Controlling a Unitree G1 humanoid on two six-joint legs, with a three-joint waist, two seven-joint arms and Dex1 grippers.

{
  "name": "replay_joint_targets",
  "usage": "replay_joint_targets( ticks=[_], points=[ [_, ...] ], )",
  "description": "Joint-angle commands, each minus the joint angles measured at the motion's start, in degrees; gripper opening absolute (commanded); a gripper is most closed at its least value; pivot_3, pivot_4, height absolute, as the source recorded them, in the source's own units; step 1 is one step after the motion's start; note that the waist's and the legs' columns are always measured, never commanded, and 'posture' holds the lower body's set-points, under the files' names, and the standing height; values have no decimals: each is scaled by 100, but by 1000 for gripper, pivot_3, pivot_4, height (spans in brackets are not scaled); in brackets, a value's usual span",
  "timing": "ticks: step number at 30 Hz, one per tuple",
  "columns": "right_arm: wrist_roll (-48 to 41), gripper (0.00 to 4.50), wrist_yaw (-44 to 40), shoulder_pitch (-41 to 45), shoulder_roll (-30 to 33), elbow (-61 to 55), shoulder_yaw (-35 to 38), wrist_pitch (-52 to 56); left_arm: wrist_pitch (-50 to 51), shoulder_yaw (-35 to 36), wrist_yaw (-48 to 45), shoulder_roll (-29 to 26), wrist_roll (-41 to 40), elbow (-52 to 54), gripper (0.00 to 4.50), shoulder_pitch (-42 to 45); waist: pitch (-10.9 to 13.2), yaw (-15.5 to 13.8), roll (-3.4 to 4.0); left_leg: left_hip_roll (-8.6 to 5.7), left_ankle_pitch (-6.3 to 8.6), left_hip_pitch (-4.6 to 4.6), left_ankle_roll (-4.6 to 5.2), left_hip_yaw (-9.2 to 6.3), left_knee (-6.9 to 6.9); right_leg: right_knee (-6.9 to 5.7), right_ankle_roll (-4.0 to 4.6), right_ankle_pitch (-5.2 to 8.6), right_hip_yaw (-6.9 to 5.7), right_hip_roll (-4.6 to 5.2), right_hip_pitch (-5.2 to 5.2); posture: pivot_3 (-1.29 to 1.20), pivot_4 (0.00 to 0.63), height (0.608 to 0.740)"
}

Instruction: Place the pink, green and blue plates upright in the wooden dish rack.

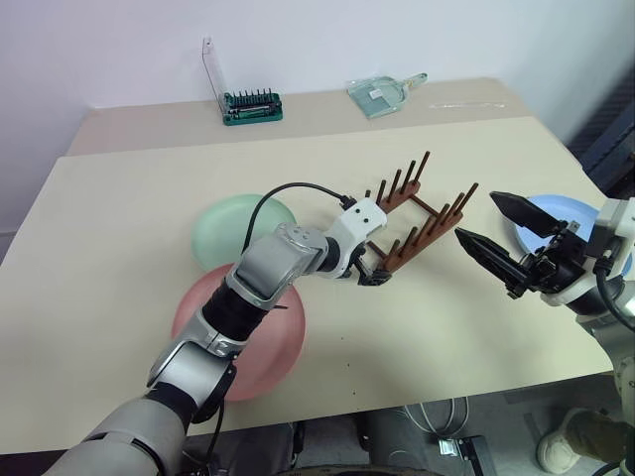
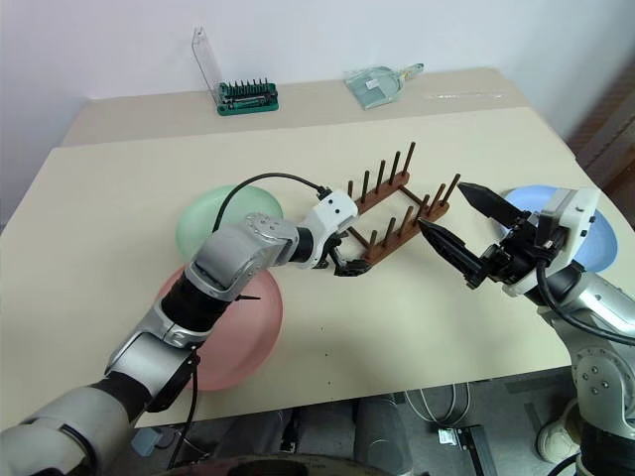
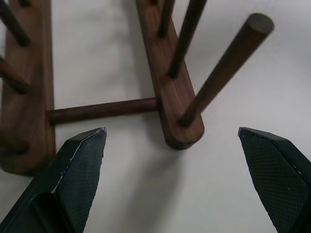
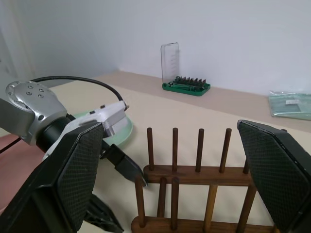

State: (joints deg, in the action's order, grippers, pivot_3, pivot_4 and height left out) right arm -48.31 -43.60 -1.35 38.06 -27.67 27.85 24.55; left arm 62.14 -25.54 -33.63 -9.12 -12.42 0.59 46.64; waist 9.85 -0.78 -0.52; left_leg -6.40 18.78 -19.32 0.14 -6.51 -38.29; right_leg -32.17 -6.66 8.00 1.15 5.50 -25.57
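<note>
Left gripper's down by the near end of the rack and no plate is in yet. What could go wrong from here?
1. The open left gripper sits at the near end of the wooden dish rack; closing or pushing could shift or tip the light rack.
2. All three plates lie flat: pink plate and green plate partly under the left arm, blue plate behind the open right gripper, so gripping a rim looks awkward.

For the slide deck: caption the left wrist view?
Open left gripper poised at the near end of the empty wooden dish rack.
</note>
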Motion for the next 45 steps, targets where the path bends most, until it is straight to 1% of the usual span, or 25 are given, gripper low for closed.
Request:
replay_joint_targets(
  ticks=[1,5,9,15,20,22,26,28,29,32,34,35,37,41,45],
  points=[
    [5,4478,43,78,21,-183,83,-156,21,180,312,267,79,-262,4500,8,0,-11,0,-1,0,0,0,0,-1,1,0,0,0,1,2,0,150,740],
    [-7,4478,63,136,41,-179,80,-142,-39,136,409,427,112,-448,4500,40,0,-13,-1,-3,-1,-1,-1,-1,-4,2,-1,0,-1,2,3,0,150,740],
    [6,4478,94,133,29,-216,75,-146,-36,144,500,708,74,-588,4500,76,0,-14,-1,-2,-1,-1,-1,-1,-4,2,-1,0,-1,2,3,0,150,740],
    [-18,4478,192,88,31,-318,154,-136,15,-83,605,796,231,-734,4500,98,0,-7,0,-2,0,0,-1,0,-4,2,-1,0,-1,2,3,0,150,740],
    [-39,4478,228,-13,48,-383,210,-117,-150,-230,635,904,350,-950,4500,102,0,-21,-1,-2,0,-1,0,0,-4,3,-1,0,-1,2,5,0,150,740],
    [-10,4478,185,-177,161,-424,262,-26,-274,-336,628,925,453,-1076,4500,127,-1,-42,0,-3,0,1,1,0,-6,4,-1,0,-1,2,11,0,150,740],
    [146,4478,-35,-943,622,-332,663,341,-332,-301,549,1014,438,-1163,4500,145,-3,-151,2,-4,9,3,16,1,-9,5,-2,0,-1,2,13,0,150,740],
    [-54,4500,-205,-1418,843,-317,1088,662,-333,-280,540,1038,444,-1191,3939,152,-3,-173,0,-4,18,1,33,1,-12,5,-2,1,-2,3,14,0,150,740],
    [105,4500,-311,-1705,1006,-315,1233,763,-289,-239,539,1058,424,-1197,3622,142,-3,-166,2,-3,19,1,34,-1,-12,5,-3,1,-3,2,15,0,150,740],
    [514,4500,-443,-2215,1274,-314,1391,890,-266,-194,540,1087,432,-1229,2112,137,-5,-153,4,-2,23,-5,40,6,-13,6,-7,5,-1,3,20,0,150,740],
    [591,4500,-431,-2307,1229,-370,1406,847,-296,-198,534,1112,446,-1231,1100,136,-3,-150,1,-1,23,-6,41,12,-12,6,-27,17,-1,3,27,0,150,740],
    [610,4500,-422,-2311,1195,-398,1405,824,-292,-171,551,1136,446,-1236,768,133,-4,-154,-2,0,23,-5,41,12,-12,6,-29,19,-1,3,34,0,150,740],
    [648,4500,-414,-2334,1156,-420,1417,838,-284,-133,569,1165,451,-1242,765,129,-6,-153,1,0,26,2,44,11,-12,13,-37,24,-2,3,55,0,150,740],
    [945,4500,-568,-2550,1155,-294,1381,747,-375,-136,574,1152,506,-1260,765,163,-8,-162,4,-3,27,2,46,7,-12,12,-43,28,-2,5,57,0,150,740],
    [1007,4500,-626,-2479,1156,-210,1375,750,-489,-180,498,1060,575,-1258,765,255,-8,-148,4,-4,27,2,46,8,-13,12,-44,28,-1,6,57,0,150,740]
  ],
)
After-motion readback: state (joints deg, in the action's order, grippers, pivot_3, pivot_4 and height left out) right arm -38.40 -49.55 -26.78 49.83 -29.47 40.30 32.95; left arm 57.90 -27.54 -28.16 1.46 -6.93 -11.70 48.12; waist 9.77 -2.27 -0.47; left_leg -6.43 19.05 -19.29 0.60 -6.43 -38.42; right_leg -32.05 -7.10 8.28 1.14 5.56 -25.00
